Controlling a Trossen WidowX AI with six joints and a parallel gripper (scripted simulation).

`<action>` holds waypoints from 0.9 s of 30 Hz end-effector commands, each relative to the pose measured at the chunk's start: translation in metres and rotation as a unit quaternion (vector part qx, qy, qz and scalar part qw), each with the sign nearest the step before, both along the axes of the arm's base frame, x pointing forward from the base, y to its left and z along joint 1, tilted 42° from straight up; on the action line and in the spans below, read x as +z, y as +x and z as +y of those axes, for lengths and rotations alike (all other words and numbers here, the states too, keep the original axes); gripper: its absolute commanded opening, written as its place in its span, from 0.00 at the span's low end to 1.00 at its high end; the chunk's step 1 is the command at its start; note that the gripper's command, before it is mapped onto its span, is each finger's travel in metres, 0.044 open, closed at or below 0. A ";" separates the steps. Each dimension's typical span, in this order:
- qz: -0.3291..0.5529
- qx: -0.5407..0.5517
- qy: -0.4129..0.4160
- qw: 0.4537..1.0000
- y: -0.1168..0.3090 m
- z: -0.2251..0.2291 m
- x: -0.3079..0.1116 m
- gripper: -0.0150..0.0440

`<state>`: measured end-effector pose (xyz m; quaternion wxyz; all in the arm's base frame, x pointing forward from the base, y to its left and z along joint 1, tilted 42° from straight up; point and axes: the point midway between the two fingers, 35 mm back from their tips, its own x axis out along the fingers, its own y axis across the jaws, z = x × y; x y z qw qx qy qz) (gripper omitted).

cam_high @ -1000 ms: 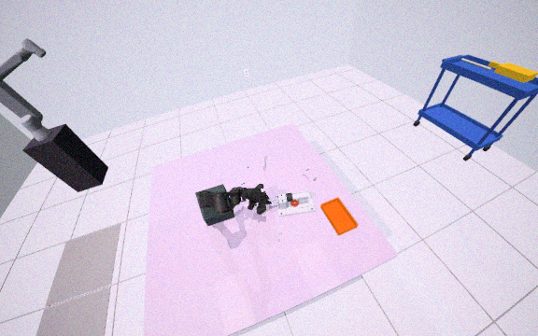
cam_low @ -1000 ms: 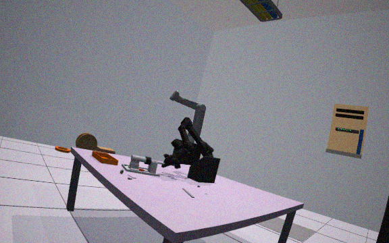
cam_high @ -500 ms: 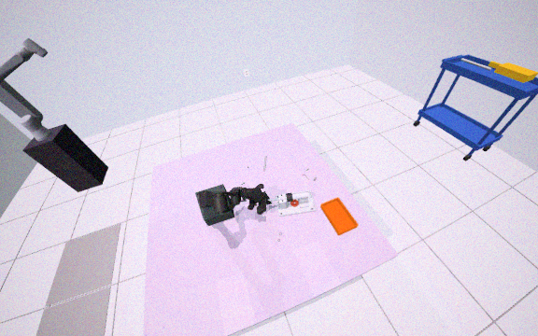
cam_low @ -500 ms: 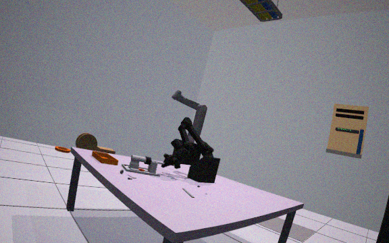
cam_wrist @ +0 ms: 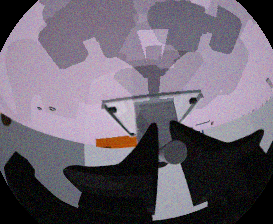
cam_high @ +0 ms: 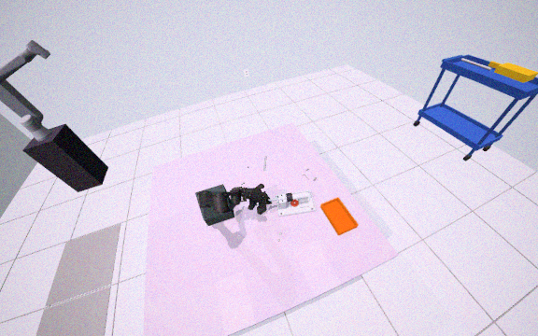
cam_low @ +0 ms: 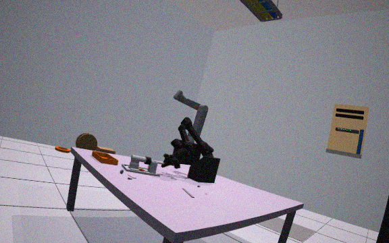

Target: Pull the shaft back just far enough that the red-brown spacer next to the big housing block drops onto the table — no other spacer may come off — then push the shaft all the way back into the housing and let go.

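The red-brown spacer (cam_high: 294, 203) (cam_low: 141, 169) lies low on the white base plate (cam_high: 297, 213) (cam_low: 126, 169) (cam_wrist: 123, 112), off the shaft. Above it, a black spacer (cam_high: 290, 197) (cam_low: 148, 160) sits on the shaft line beside the near upright support (cam_low: 152, 167) (cam_wrist: 156, 112). A pale cylindrical part (cam_low: 140, 158) runs from the black spacer to the big housing block (cam_low: 134, 164). My gripper (cam_high: 270, 202) (cam_low: 163, 164) (cam_wrist: 162, 126) is shut on the shaft, whose round grey end (cam_wrist: 175, 151) shows at the fingers. Whether the shaft tip is inside the housing cannot be told.
An orange tray (cam_high: 339, 217) (cam_low: 105, 158) (cam_wrist: 116, 142) lies beyond the fixture. A thin grey rod (cam_high: 265, 163) (cam_low: 188, 192) and several small dark bits lie on the table to one side. The arm's dark base block (cam_high: 215, 205) (cam_low: 204, 169) stands behind the gripper.
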<state>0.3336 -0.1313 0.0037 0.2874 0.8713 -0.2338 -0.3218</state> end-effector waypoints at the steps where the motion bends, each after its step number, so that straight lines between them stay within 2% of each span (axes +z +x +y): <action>1: -0.003 0.001 -0.001 1.000 0.003 0.000 0.001 0.25; 27: -0.003 0.001 -0.001 1.000 0.005 -0.001 0.002 0.25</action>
